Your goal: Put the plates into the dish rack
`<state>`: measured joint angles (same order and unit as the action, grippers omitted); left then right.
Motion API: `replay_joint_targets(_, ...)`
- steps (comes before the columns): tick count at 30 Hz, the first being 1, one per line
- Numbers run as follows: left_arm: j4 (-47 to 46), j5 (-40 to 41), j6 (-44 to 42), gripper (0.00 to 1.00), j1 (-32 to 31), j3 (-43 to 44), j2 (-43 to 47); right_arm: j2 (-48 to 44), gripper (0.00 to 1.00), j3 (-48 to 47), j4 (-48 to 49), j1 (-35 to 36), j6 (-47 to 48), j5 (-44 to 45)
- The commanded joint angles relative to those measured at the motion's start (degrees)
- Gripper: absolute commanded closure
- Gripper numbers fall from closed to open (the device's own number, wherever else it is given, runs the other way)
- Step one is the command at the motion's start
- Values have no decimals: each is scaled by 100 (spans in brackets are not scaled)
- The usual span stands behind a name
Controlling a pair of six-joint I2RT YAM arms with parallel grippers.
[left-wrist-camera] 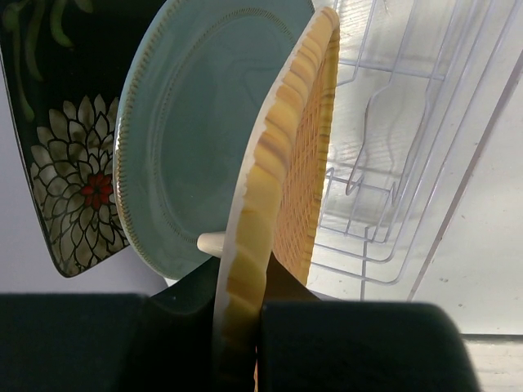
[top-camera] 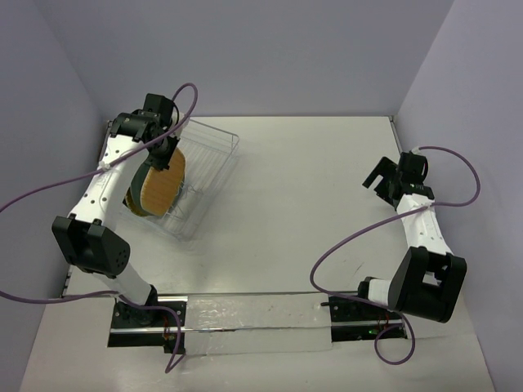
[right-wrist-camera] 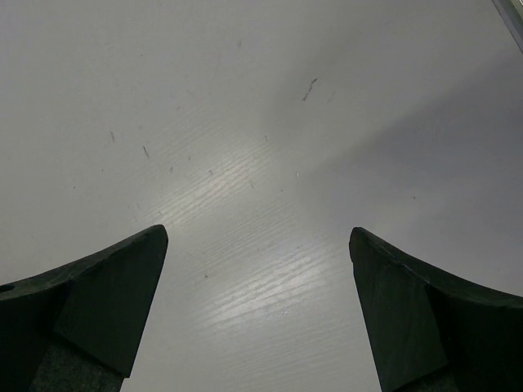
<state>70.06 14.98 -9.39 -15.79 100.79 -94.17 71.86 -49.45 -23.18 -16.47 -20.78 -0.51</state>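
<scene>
Left gripper (left-wrist-camera: 241,300) clamps the rim of the orange-yellow woven plate (left-wrist-camera: 304,155), upright in the clear wire dish rack (left-wrist-camera: 384,204) beside the round teal-grey plate (left-wrist-camera: 196,139). Likely light, stiff and grippy: hold it at the rim. Right gripper (right-wrist-camera: 257,310) open, empty.

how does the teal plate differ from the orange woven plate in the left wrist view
The teal plate is smooth and glazed with a fine beaded rim; the orange woven plate has a basket-weave face and a scalloped edge. The orange woven plate is pinched at its edge by the left gripper; the teal plate is free of it, standing behind. Both stand on edge, nearly parallel, at the dish rack.
</scene>
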Motion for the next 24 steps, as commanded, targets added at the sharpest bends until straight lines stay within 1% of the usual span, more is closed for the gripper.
replay_joint_targets(1, -276, 249, -58, 100, 85, 64, 6, 65, 0, -117, 173, 30, -28, 159)
replay_joint_targets(7, -274, 437, 20, 100, 85, 443, -302, 82, 0, -121, 173, 34, -31, 161)
replay_joint_targets(12, -173, 541, 10, 100, 105, 760, -166, 52, 0, -129, 176, 30, -22, 203)
replay_joint_targets(17, -168, 517, 121, 100, 111, 498, 169, 160, 0, -152, 182, 30, -31, 209)
replay_joint_targets(20, -176, 387, 133, 99, 102, 340, 142, 179, 0, -153, 180, 30, -25, 138)
replay_joint_targets(24, -203, 278, 104, 99, 85, 353, 66, 153, 0, -140, 173, 33, -22, 123)
